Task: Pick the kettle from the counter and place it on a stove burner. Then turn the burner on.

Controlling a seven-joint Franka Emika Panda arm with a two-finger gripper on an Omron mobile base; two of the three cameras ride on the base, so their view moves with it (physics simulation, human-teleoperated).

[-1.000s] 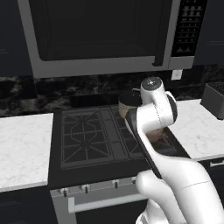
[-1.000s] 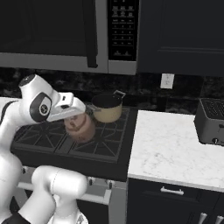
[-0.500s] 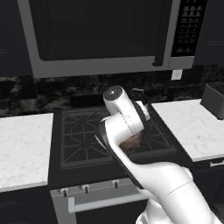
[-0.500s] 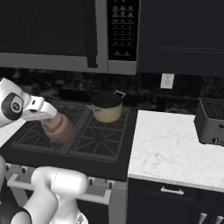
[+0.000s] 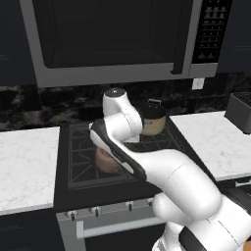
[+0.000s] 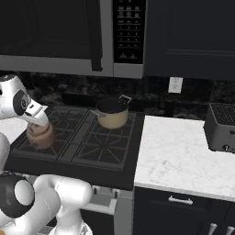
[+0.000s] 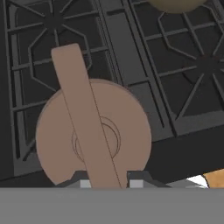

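**Kettle carried over the front-left burner, ready to set down**

I am holding the small copper-pink kettle (image 6: 40, 134) by its tall upright handle (image 7: 85, 122). The pincer (image 7: 105, 183) is clenched on that handle from above; in the hand view the two dark tips sit on either side of the strap, just at the bottom edge. The kettle's round domed lid (image 7: 95, 141) lies directly below the camera, with the black cooktop grates (image 7: 183, 65) behind it.

From the right base view the kettle hangs at the front-left stove burner (image 6: 46, 149), low over its grate; I cannot tell whether its base is touching the prongs yet. The tan saucepan (image 6: 111, 114) stands on a rear burner, well apart. The white marble surface (image 6: 183, 158) lies to the right of the cooktop.

To do this step well, I judge I should lower straight down, keeping the kettle level and centred on the radial prongs so it does not rock. I would let go only once the base rests flat, then lift clear vertically to avoid snagging the handle. The burner knobs (image 5: 93, 212) sit on the front panel below.
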